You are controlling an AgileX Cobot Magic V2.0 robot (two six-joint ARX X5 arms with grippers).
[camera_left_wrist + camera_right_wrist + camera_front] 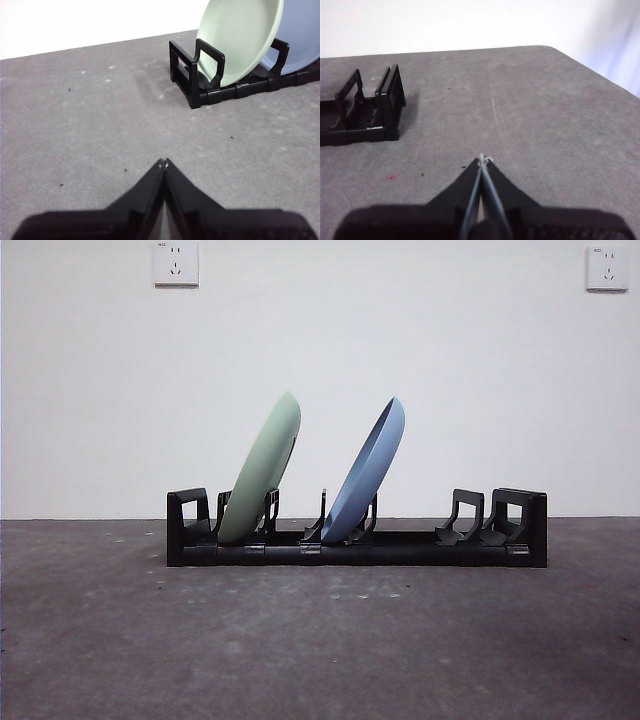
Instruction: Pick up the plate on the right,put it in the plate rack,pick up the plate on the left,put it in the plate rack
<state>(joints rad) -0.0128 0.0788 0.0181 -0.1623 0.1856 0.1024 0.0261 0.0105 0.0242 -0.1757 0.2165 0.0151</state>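
The long black plate rack point(400, 545) lies across the grey table. A pale green plate point(262, 472) leans in its left slots and a blue plate point(368, 475) leans in the middle slots, both tilted to the right. The left wrist view shows the rack's left end point(187, 75) with the green plate point(240, 40) and, behind it, the blue plate point(302, 35). My left gripper point(164, 162) is shut and empty over bare table, well short of that end. My right gripper point(482, 159) is shut and empty over bare table, well short of the rack's right end point(387, 105).
The grey tabletop point(320, 640) spreads in front of the rack. The table's rounded far corner and edge point(555, 50) show in the right wrist view. Two wall sockets point(176, 262) sit high on the white wall. Neither arm appears in the front view.
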